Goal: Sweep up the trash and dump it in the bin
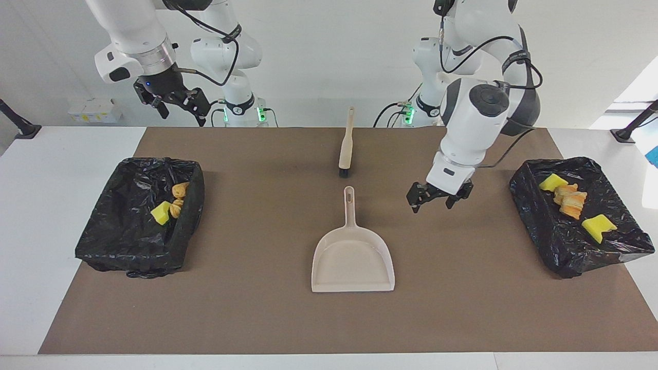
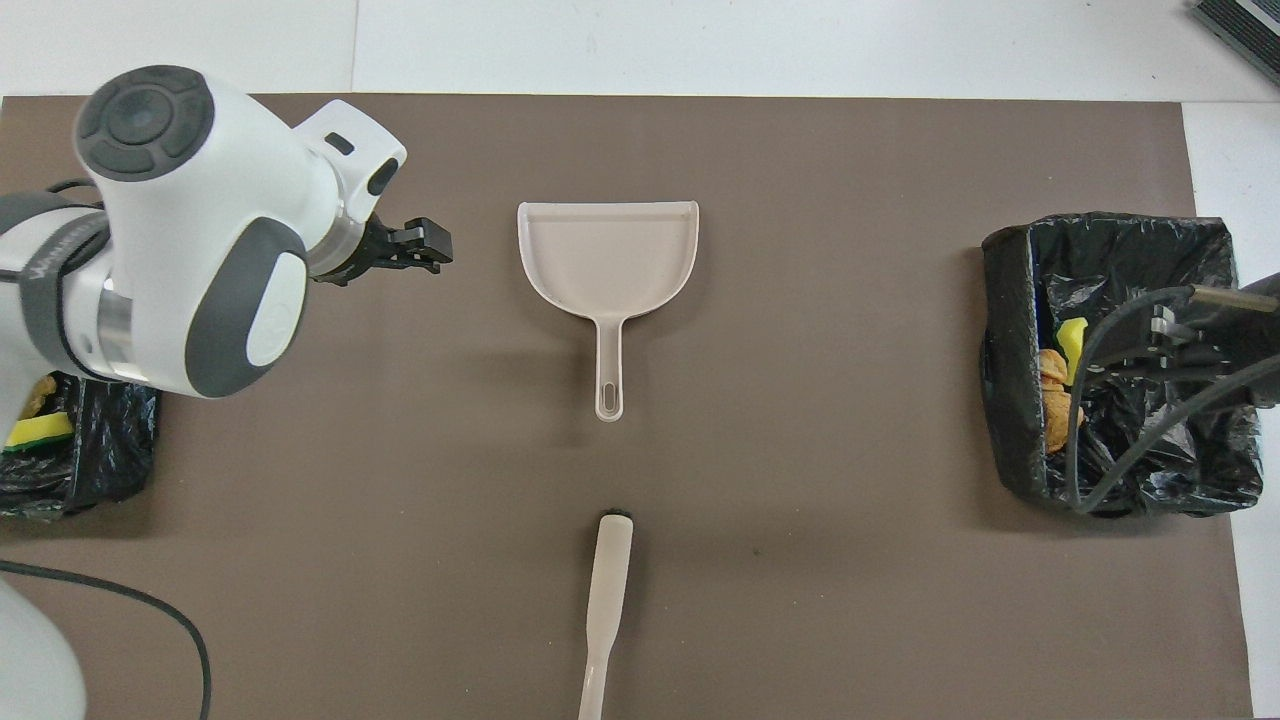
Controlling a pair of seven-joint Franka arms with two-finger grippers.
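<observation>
Already the trash (image 1: 570, 201) lies in 2 bag-lined bins (image 1: 606, 246), 1 at each end of the counter (image 1: 247, 308). Left gripper (image 1: 438, 197), fingers spread, hangs between dustpan (image 1: 352, 257) and bin; descending carelessly, it could nudge the dustpan. Right gripper (image 1: 175, 100), fingers spread, waits aloft.

The worktop (image 1: 31, 216) is white, and a big brown mat (image 1: 257, 308) covers most of it. A plain white wall (image 1: 318, 56) stands at the back. Bright light shines in at one end (image 1: 637, 87). A small black post (image 1: 15, 123) stands at each back corner.
</observation>
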